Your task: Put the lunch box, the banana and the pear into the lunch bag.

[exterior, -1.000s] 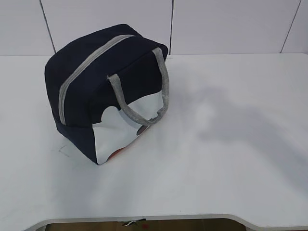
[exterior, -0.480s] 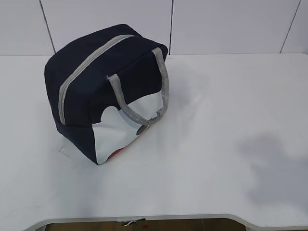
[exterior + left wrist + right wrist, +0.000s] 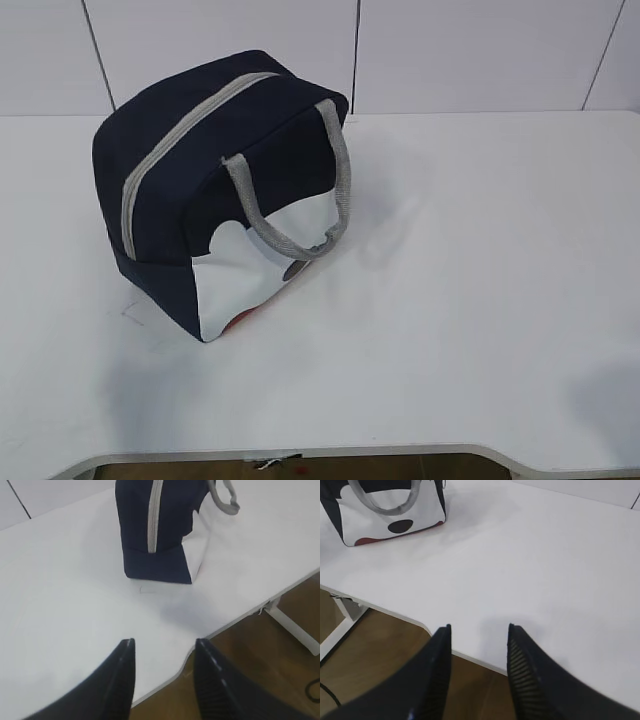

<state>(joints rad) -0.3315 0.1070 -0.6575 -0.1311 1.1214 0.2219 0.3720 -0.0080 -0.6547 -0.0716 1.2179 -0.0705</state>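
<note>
Matt cloth lunch bag (image 3: 200, 170), smooth white table (image 3: 460, 300)

No lettering, brand, label or number can be read anywhere here. The lunch bag (image 3: 215, 190) carries only a black dot and a red patch on its white side panel (image 3: 395, 517), no words.
</note>
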